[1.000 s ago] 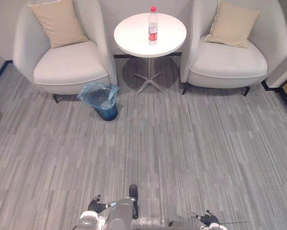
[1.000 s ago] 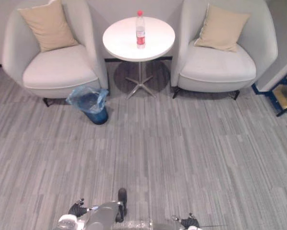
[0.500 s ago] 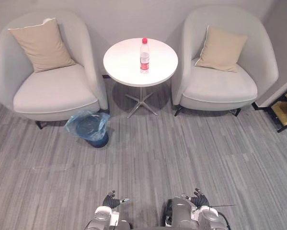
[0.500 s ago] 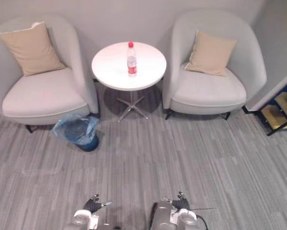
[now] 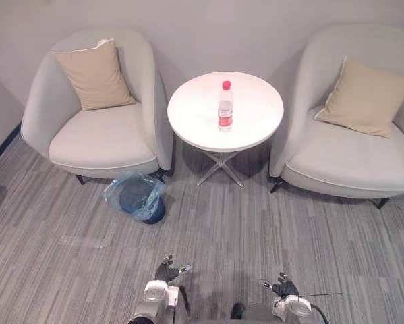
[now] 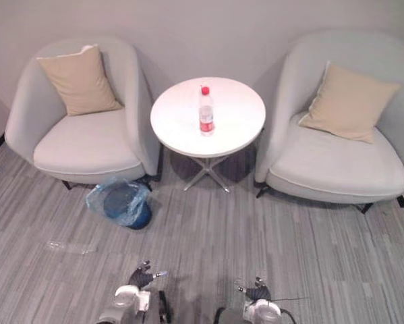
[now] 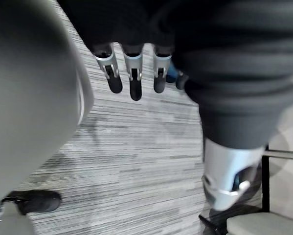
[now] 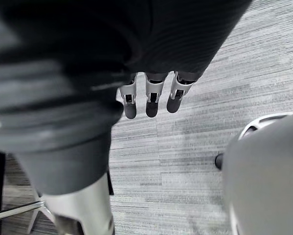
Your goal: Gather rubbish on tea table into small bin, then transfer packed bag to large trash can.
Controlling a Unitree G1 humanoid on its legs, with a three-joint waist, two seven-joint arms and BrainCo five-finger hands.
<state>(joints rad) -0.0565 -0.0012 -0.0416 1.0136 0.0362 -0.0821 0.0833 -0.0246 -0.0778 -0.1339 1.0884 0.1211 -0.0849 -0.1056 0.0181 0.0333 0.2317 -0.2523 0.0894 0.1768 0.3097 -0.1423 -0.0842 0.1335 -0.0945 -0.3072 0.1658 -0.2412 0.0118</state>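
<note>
A round white tea table (image 5: 252, 131) stands between two pale armchairs, each with a tan cushion. A plastic bottle (image 5: 225, 108) with a red cap and red label stands upright near the table's middle. On the grey carpet to the left of the table and nearer the robot sits the small bin (image 5: 137, 197), lined with a blue bag, beside the left armchair (image 5: 100, 138). Both eye views show the left hand (image 5: 166, 272) and right hand (image 5: 282, 287) low over the carpet, well apart from the table. The wrist views add the detail of the fingers (image 7: 131, 83): both hands have them straight and hold nothing, with bare carpet beyond.
</note>
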